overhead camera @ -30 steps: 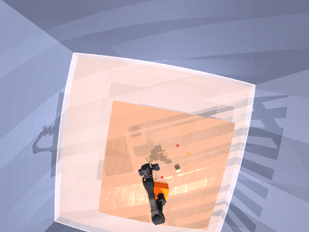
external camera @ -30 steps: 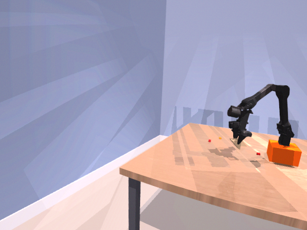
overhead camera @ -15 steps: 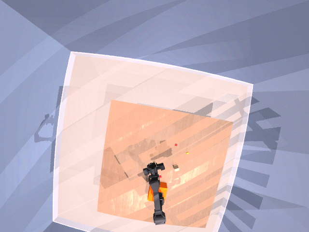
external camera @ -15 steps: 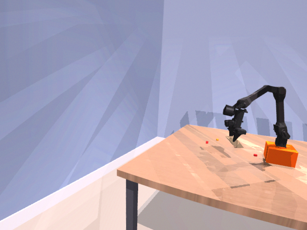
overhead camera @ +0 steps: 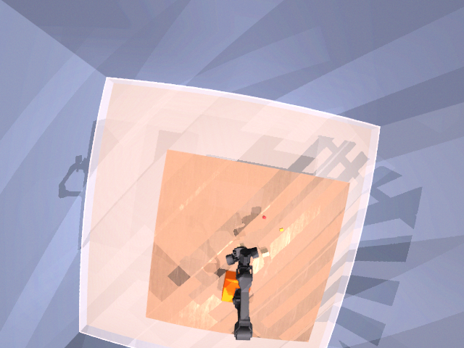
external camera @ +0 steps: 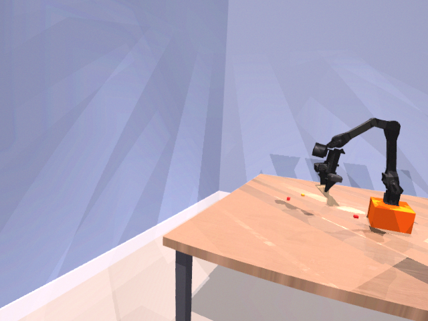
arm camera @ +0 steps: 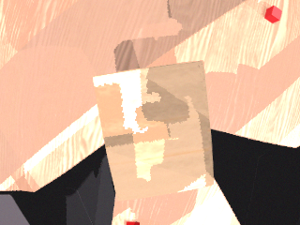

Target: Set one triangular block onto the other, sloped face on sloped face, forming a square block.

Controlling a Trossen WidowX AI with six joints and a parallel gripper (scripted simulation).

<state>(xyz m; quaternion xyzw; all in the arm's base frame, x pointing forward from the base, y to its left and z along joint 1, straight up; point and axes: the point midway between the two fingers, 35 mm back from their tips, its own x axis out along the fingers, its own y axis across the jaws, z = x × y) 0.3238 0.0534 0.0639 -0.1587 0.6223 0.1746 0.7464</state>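
My gripper (overhead camera: 242,255) (external camera: 325,185) (arm camera: 157,142) is shut on a beige triangular block (external camera: 322,188) (arm camera: 157,100), held by its sides above the table (overhead camera: 198,187) (external camera: 238,228). In the wrist view the held block shows a nearly square face, slightly turned, with a finger on each side. The other triangular block (overhead camera: 265,252) (external camera: 332,200) is pale beige and rests on the table, just right of the gripper in the top view. In the exterior view it shows below the held block. I cannot make it out in the wrist view. Whether the sloped faces line up cannot be told.
A small red piece (overhead camera: 264,217) (external camera: 288,198) and a small yellow piece (overhead camera: 281,229) (external camera: 302,194) lie beyond the blocks. Another red piece (external camera: 355,216) lies near the orange base (overhead camera: 228,293) (external camera: 390,219) that bears the arm. Hard shadows cross the table.
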